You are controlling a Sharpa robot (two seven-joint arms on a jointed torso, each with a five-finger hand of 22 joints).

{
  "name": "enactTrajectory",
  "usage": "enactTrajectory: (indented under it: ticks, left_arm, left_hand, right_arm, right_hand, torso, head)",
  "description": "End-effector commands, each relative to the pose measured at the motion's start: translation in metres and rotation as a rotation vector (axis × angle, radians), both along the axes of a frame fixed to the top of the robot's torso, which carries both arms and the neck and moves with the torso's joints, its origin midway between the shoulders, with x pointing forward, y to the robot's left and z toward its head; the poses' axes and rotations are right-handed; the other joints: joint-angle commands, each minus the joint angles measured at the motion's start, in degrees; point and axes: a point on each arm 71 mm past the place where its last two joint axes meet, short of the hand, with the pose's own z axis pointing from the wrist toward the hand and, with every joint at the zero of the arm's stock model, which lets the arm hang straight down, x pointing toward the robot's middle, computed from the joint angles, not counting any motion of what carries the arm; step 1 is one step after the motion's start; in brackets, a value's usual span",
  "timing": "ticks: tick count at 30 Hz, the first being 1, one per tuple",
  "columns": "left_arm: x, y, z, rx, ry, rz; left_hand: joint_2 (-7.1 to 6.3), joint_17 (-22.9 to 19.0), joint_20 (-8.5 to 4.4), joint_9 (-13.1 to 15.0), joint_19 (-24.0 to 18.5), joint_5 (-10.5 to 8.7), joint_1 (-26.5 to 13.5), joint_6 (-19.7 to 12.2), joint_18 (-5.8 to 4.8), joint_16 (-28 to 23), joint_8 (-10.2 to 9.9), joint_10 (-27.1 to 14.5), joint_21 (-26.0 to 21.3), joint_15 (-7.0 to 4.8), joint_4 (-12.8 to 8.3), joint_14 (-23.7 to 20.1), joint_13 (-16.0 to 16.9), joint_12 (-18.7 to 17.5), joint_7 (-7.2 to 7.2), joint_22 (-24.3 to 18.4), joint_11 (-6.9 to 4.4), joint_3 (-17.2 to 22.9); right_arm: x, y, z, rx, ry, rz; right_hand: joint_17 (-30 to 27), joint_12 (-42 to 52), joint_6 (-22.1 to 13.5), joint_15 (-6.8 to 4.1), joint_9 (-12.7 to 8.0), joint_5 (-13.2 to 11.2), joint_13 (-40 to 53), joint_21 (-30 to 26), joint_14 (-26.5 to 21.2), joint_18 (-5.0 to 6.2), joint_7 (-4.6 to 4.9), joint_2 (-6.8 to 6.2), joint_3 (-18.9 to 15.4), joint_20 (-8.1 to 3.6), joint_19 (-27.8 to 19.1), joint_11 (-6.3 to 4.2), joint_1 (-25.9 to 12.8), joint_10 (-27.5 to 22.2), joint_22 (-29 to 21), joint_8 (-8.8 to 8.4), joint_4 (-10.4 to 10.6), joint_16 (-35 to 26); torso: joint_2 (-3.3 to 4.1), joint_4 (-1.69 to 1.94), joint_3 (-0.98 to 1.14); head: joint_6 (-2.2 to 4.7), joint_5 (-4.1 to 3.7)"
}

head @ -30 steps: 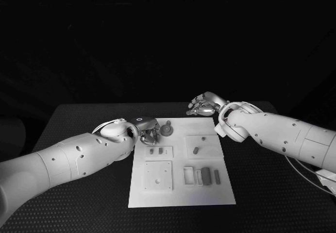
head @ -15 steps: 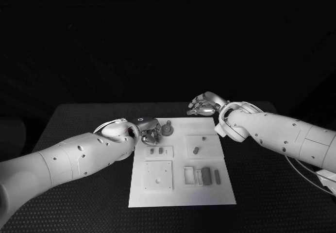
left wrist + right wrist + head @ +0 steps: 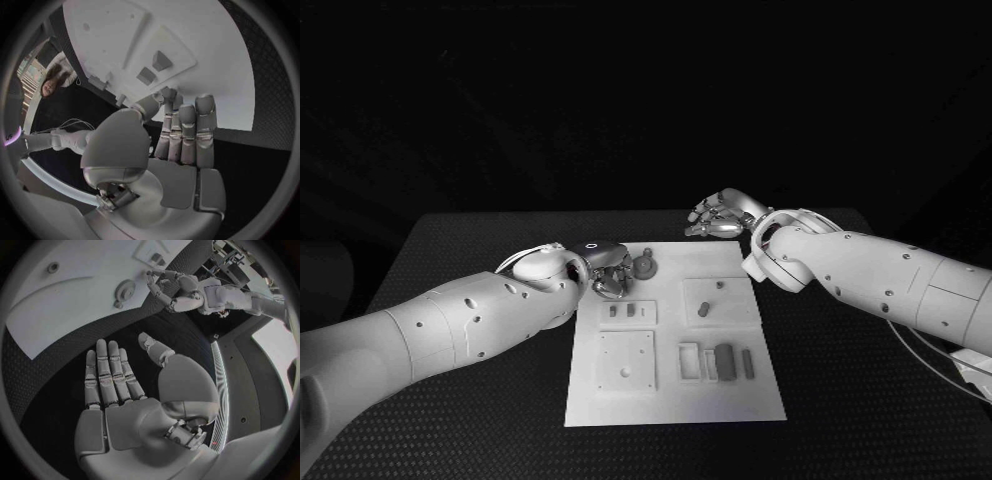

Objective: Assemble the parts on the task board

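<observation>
Head view showed the left hand (image 3: 606, 270), fingers curled in, poised beside a round part (image 3: 643, 266) on the task board (image 3: 672, 400), needing a slow, centred grasp; the right hand (image 3: 718, 217) hung open.

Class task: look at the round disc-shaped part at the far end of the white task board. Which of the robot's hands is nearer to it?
Left. The left hand sits right beside the round part, fingers almost at it. The right hand hovers open beyond the task board's far right corner, clearly apart from it.
</observation>
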Motion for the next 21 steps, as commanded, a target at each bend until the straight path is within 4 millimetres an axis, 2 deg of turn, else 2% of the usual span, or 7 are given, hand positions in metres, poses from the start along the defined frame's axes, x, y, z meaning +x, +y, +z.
enactTrajectory:
  ticks: [1, 15, 21]
  left_arm:
    - [-0.001, 0.000, -0.007, 0.038, 0.025, -0.009]
    - [-0.003, -0.003, -0.020, 0.059, 0.060, -0.020]
    - [-0.004, -0.002, -0.020, 0.055, 0.061, -0.023]
  left_hand:
    - [1.37, 0.1, -0.40, 0.0, 0.1, 0.34, 0.9, 0.3, 5.87, 0.3, -0.2, 1.8, 0.3, -0.54, 0.0, 0.7, 3.4, 0.3, 0.08, 1.3, 0.05, 0.2]
    - [1.59, 0.1, -0.43, 0.1, 0.1, 0.25, 1.0, 0.5, 5.84, 0.3, -0.2, 1.8, 0.4, -0.55, 0.0, 0.7, 3.5, 0.3, 0.00, 1.3, 0.04, 0.3]
    - [1.61, 0.2, -0.44, 0.2, 0.1, 0.19, 1.0, 0.6, 5.83, 0.3, -0.1, 1.9, 0.4, -0.55, 0.0, 0.7, 3.6, 0.2, -0.03, 1.3, 0.03, 0.2]
  right_arm:
    - [0.000, 0.002, 0.000, 0.001, 0.000, 0.016]
    - [0.000, 0.002, 0.000, 0.001, 0.000, 0.018]
    - [0.000, 0.001, 0.000, 0.001, 0.000, 0.016]
  right_hand:
    - [0.1, -0.3, -0.5, 0.23, -0.1, 0.2, -0.1, -0.4, -0.2, -0.67, 0.75, -0.07, -0.2, 0.00, -0.4, 0.33, 0.4, -0.2, 0.1, 0.08, 0.0, -0.2]
    - [0.1, -0.3, -0.5, 0.23, -0.1, 0.2, -0.1, -0.5, -0.2, -0.71, 0.76, -0.09, -0.2, -0.01, -0.5, 0.34, 0.4, -0.2, 0.2, 0.08, 0.0, -0.3]
    - [0.1, -0.3, -0.5, 0.23, -0.1, 0.2, -0.2, -0.5, -0.2, -0.72, 0.76, -0.10, -0.2, -0.01, -0.5, 0.35, 0.4, -0.2, 0.2, 0.08, 0.0, -0.3]
  torso:
    - [0.02, 0.02, -0.01]
    - [-0.02, 0.00, 0.00]
    - [-0.05, 0.02, 0.07]
  head:
    - [-0.11, -0.07]
    - [-0.23, -0.26]
    - [-0.23, -0.34]
